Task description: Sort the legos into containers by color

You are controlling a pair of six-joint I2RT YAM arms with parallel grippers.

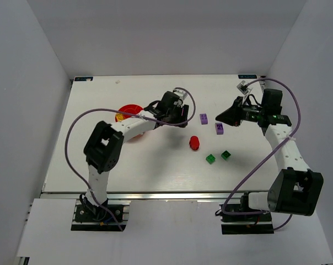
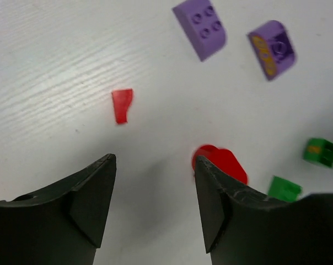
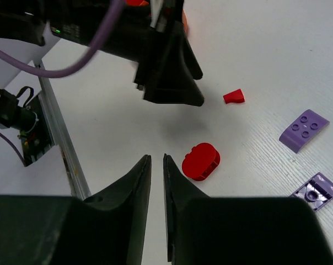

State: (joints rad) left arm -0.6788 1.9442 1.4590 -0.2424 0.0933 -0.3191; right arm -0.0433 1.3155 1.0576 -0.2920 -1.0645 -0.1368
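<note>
Left gripper [image 2: 155, 163] fingers spread, empty, one tip just beside the red lego [image 2: 221, 163]. Right gripper [image 3: 156, 160] pinched closed on nothing, high above the table, away from that lego. Purple legos [image 1: 204, 118] beyond it, green legos [image 1: 210, 159] right of it, dish [image 1: 132, 107] well left.

The round dish [image 1: 132, 108] sits on the table [image 1: 155, 174] left of centre, somewhat nearer the far edge than the near one, partly under the left arm. One small piece [image 1: 119, 117] lies in it at its left side. The other legos lie loose to the dish's right. The wedge piece [image 2: 122, 105] is closest to the dish. Further right lie the four-stud brick [image 1: 204, 118] and, just right of it and a little nearer the near edge, the printed brick [image 1: 219, 128]. The rounded brick [image 1: 194, 143] lies near the table's centre, before those two. Toward the near edge, right of the rounded brick, the first cube brick [image 1: 210, 159] and the second cube brick [image 1: 226, 155] lie side by side, apart.
</note>
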